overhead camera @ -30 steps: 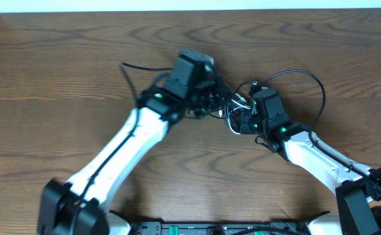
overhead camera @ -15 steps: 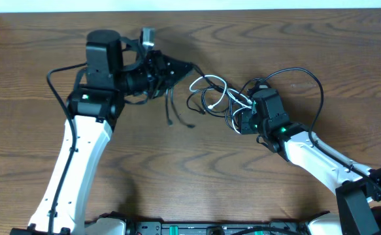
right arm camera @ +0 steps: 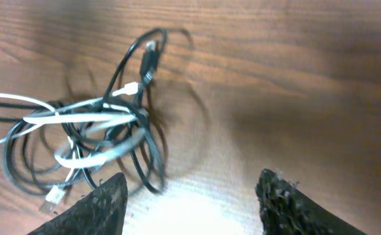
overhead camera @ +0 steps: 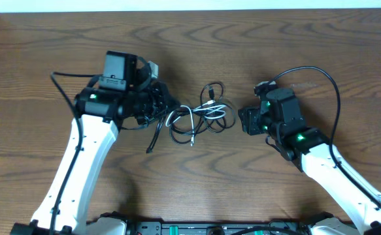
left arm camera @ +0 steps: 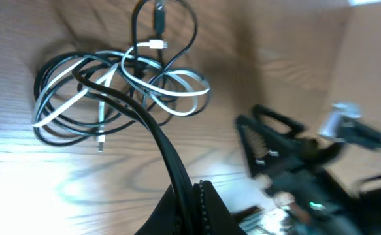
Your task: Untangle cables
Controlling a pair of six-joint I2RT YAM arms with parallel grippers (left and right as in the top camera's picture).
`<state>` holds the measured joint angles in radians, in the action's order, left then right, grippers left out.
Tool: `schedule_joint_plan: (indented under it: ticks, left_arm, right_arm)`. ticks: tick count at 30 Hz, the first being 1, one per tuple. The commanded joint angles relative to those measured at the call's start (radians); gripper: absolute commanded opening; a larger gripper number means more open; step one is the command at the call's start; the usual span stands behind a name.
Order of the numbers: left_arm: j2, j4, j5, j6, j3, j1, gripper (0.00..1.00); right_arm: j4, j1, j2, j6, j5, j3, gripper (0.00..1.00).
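The cables [overhead camera: 200, 116] lie in a loose tangle of black cords and one white cord [overhead camera: 182, 115] on the table between the two arms. My left gripper [overhead camera: 163, 103] sits at the tangle's left edge. In the left wrist view it [left arm camera: 191, 187] is shut on a black cable [left arm camera: 167, 153] that runs up into the tangle [left arm camera: 112, 91]. My right gripper [overhead camera: 242, 121] stands just right of the tangle. Seen from the right wrist, it [right arm camera: 193, 196] is open with only bare wood between its fingers, and the tangle [right arm camera: 92, 137] lies ahead to the left.
The wooden table [overhead camera: 242, 59] runs to a pale strip at the back edge. A thick black wire [overhead camera: 321, 78] arcs over the right arm, and another [overhead camera: 66, 91] loops beside the left arm. The right arm [left arm camera: 288, 156] shows blurred in the left wrist view.
The right gripper has opened, let go of the tangle and risen a little. The left arm swung out left with its black cable.
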<state>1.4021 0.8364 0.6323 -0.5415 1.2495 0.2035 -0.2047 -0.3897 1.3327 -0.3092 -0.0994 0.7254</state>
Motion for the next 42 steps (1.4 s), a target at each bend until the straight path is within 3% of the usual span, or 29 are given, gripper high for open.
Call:
schedule_joint_plan:
  ticks: [1, 5, 6, 10, 14, 21, 26, 31, 34, 42]
  left_arm:
    - [0.043, 0.014, -0.081, 0.124, 0.003, 0.039, 0.07]
    - [0.095, 0.042, -0.145, 0.172, 0.003, 0.093, 0.11]
    - [0.112, 0.053, -0.166, 0.187, 0.003, 0.111, 0.17]
    - [0.171, 0.121, -0.362, 0.180, 0.003, 0.161, 0.63]
    - [0.192, 0.203, -0.551, 0.140, 0.005, 0.167, 0.73]
    - [0.190, 0.285, -0.592, 0.137, 0.077, 0.173, 0.73]
    - [0.191, 0.209, -0.592, 0.155, 0.079, 0.227, 0.54]
    - [0.193, 0.027, -0.592, 0.284, 0.079, 0.312, 0.54]
    - [0.210, -0.079, -0.593, 0.379, 0.078, 0.366, 0.60]
    - [0.362, -0.188, -0.632, 0.404, 0.078, 0.413, 0.68]
  right_arm:
    - [-0.027, 0.012, -0.020, 0.011, -0.013, 0.001, 0.61]
    - [-0.036, 0.013, -0.020, 0.019, -0.085, 0.001, 0.57]
    - [-0.034, 0.013, -0.020, 0.026, -0.113, 0.001, 0.55]
    - [-0.031, 0.016, -0.020, 0.026, -0.120, 0.001, 0.52]
    - [-0.039, 0.027, -0.020, 0.027, -0.120, 0.001, 0.53]
    - [-0.032, 0.056, -0.020, 0.026, -0.117, 0.001, 0.53]
    - [-0.037, 0.064, -0.020, 0.026, -0.116, 0.001, 0.52]
    - [-0.039, 0.064, -0.020, 0.026, -0.113, 0.001, 0.52]
    - [-0.039, 0.064, -0.020, 0.026, -0.113, 0.001, 0.52]
    - [-0.043, 0.064, -0.020, 0.026, -0.114, 0.001, 0.53]
